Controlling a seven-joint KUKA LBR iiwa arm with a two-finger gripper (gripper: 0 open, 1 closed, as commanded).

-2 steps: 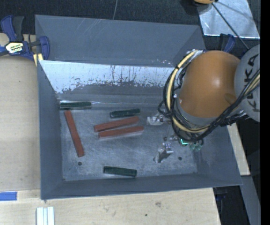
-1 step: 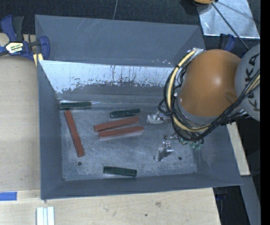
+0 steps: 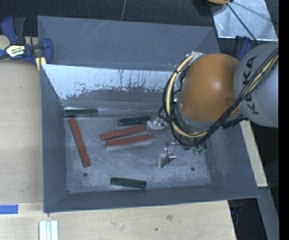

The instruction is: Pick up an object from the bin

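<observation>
The reddish-brown flat stick [image 3: 129, 141], lower of a pair, lay mid-bin, its right end near your gripper [image 3: 165, 156] under the orange wrist cover [image 3: 204, 91]. You could not tell its opening or hold.

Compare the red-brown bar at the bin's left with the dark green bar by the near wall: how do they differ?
Colour: the red-brown bar is rust-toned, the dark green bar almost black. Length: the red-brown bar is clearly longer than the dark green bar. Pose: the red-brown bar runs steeply far to near; the dark green bar lies almost level across the view. Both are slim, straight and flat on the bin floor.
</observation>
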